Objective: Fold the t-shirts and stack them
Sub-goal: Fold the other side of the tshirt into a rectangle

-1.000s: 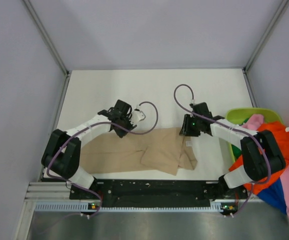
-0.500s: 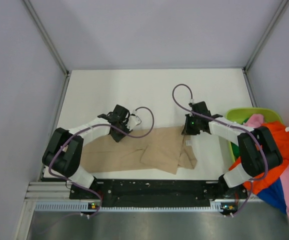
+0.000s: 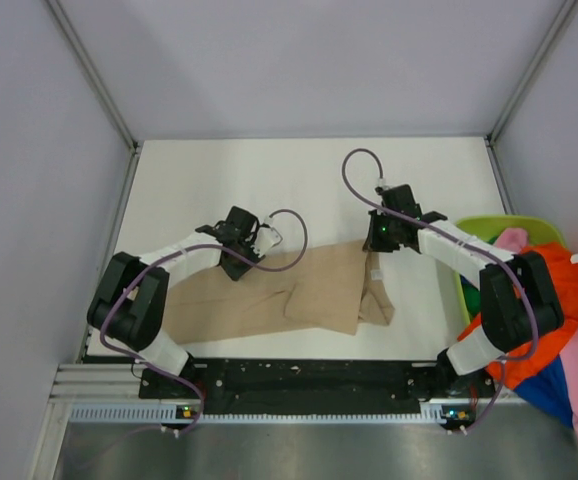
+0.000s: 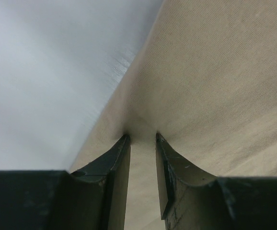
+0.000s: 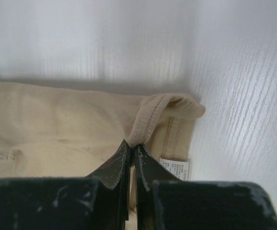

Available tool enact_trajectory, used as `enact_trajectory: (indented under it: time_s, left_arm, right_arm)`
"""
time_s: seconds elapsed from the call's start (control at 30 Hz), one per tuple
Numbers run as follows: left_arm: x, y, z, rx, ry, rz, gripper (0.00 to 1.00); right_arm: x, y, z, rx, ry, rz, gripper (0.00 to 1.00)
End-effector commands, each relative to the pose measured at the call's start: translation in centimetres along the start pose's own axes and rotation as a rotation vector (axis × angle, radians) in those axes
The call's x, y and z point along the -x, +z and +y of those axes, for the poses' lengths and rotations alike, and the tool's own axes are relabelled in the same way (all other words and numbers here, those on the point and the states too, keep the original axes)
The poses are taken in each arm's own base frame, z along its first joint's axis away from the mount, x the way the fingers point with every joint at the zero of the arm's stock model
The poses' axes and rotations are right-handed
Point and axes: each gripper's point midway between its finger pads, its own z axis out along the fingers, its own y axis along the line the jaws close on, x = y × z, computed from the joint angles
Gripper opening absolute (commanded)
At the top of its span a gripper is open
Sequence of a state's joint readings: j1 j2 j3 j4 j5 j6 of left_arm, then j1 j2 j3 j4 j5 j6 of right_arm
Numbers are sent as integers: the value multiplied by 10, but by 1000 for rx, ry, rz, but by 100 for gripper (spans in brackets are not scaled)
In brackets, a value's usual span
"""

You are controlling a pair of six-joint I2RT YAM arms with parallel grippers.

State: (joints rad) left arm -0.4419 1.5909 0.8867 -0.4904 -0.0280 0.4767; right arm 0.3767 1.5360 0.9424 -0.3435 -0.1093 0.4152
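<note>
The tan t-shirt (image 3: 269,295) lies partly folded and rumpled on the white table near the front edge. My left gripper (image 3: 235,265) is down on its far left edge. In the left wrist view the jaws (image 4: 142,136) stand narrowly apart, over tan cloth (image 4: 215,72). My right gripper (image 3: 377,243) is shut on the shirt's far right corner. The right wrist view shows its tips (image 5: 132,143) clamped on a stitched hem of the tan cloth (image 5: 57,124). The orange (image 3: 559,275), pink (image 3: 514,242) and blue (image 3: 549,385) shirts are heaped at the right.
A lime-green basket (image 3: 489,228) stands at the right table edge under the heaped shirts. Grey walls and metal posts enclose the table. A white care label (image 5: 174,167) shows on the tan shirt beside my right fingers.
My right gripper has moved slightly away from the bases, drawing the shirt's right corner with it. My left gripper has come down and slightly left onto the shirt's far edge.
</note>
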Motion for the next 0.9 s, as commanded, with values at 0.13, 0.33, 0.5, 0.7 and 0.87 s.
enact_trajectory:
  time_s: [0.13,0.33,0.5,0.7,0.87]
  left_arm:
    - [-21,17,-3,-14,-16,72,33]
    - [-21,17,-4,-16,-18,70,33]
    - [-23,16,-2,-6,-20,77,33]
    - [-21,4,4,23,-27,70,34]
    - [-6,-25,6,-2,-30,10,40]
  right_arm:
    - [43,-8,6,-22,-26,-80,0]
    - [55,16,-2,-53,-38,-53,0]
    - [56,43,-19,-120,-46,-11,0]
    - [59,45,-38,-212,-54,-22,19]
    - [71,27,-38,-240,-66,-38,30]
